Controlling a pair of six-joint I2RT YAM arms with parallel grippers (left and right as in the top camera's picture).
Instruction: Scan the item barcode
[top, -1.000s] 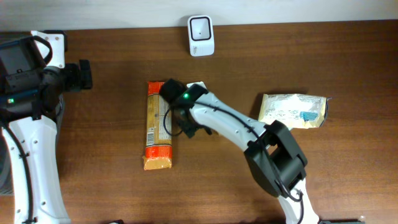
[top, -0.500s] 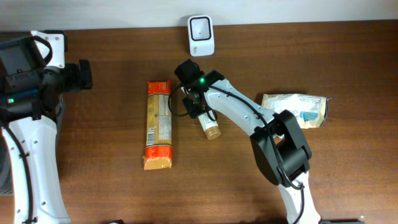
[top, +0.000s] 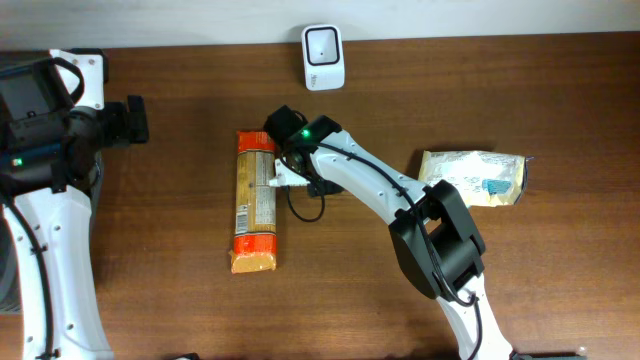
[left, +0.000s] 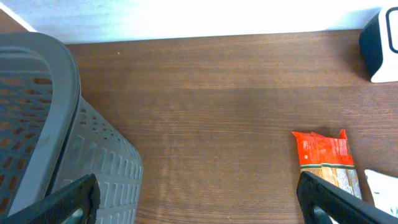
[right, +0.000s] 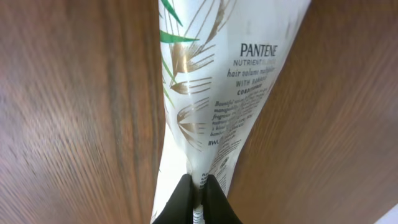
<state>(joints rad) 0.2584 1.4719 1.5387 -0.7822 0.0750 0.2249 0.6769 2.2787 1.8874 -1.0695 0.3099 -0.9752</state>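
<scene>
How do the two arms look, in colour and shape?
Both have white rounded links and black joints. The right arm shows a green light and a looping black cable; the left arm has a green light and a black cable. The jaws are black.

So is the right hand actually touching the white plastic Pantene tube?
Touching. The right wrist view shows the right hand pinched shut on the narrow end of the white plastic Pantene tube.

White-shelled left arm (top: 48, 272) and right arm (top: 366, 188) show black joints, green lights, black cables; the right pincer (right: 198, 186) is black.
</scene>
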